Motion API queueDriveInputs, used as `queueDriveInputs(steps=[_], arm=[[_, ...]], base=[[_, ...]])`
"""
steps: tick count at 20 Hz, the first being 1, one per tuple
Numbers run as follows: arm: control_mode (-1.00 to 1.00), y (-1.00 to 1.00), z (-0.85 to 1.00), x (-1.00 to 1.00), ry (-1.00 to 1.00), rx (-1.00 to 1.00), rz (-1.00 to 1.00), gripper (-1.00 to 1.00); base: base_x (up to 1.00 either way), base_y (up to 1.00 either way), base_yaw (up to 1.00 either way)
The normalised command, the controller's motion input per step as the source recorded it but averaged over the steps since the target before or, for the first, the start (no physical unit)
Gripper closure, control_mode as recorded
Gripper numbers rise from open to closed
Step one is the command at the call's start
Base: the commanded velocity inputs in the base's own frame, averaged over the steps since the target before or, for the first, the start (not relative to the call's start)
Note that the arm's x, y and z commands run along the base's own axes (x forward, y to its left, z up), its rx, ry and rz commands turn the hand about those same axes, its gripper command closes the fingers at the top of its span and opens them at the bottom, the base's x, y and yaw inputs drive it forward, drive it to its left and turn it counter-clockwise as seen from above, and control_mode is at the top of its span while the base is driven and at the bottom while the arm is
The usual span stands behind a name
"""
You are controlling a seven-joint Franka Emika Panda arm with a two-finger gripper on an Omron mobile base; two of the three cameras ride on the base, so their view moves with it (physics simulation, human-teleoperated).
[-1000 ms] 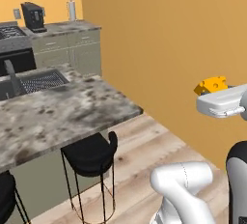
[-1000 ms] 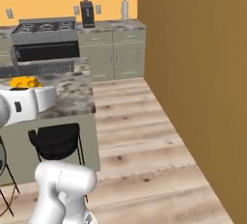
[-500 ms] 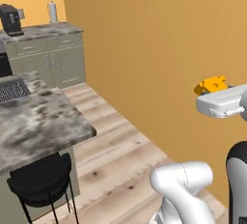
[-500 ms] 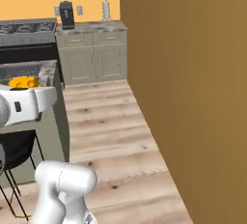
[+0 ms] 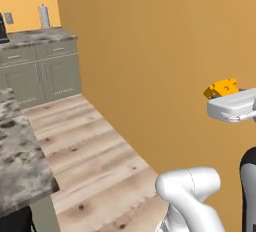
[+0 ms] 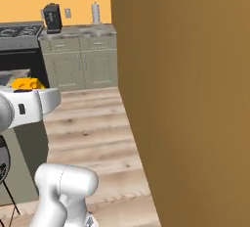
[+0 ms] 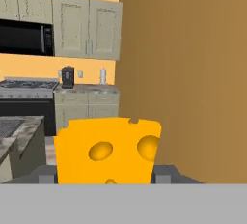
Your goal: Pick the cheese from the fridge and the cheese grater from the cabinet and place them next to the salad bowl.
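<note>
A tall brown wall (image 6: 185, 99) stands close beside the arm, with a stove (image 7: 26, 100) and beige cabinets (image 7: 87, 27) beyond, while the gripper (image 7: 103, 175) grasps the cheese (image 7: 107, 150) between its fingers, away from that wall.

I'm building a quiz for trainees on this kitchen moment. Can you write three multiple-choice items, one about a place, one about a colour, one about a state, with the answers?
1. Where is the cheese?
A. On the speckled island counter
B. Between the fingers of the gripper
C. On the wooden floor

2. What colour are the lower cabinets under the far counter?
A. Grey-green
B. White
C. Red

3. What state is the gripper in?
A. Wide open and empty
B. Shut on the cheese
C. Shut on a bottle

Answers: 1 B, the hand view shows the wedge between both finger tips, and the base views show it at the end of the arm. 2 A, the right base view shows grey-green doors. 3 B, the fingers flank the yellow wedge.
</note>
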Motion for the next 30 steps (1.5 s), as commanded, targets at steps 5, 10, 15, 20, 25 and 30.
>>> queueDriveInputs(steps=[5,10,15,20,25,30], arm=[[1.0,0.0,0.0,0.0,0.0,0.0,0.0,1.0],[1.0,0.0,0.0,0.0,0.0,0.0,0.0,1.0],[1.0,0.0,0.0,0.0,0.0,0.0,0.0,1.0],[1.0,0.0,0.0,0.0,0.0,0.0,0.0,1.0],[1.0,0.0,0.0,0.0,0.0,0.0,0.0,1.0],[1.0,0.0,0.0,0.0,0.0,0.0,0.0,1.0]], base=[[1.0,0.18,0.03],[1.0,0.44,0.0],[1.0,0.44,0.03],[1.0,0.15,0.17],[1.0,0.01,0.3],[1.0,-0.15,0.34]])
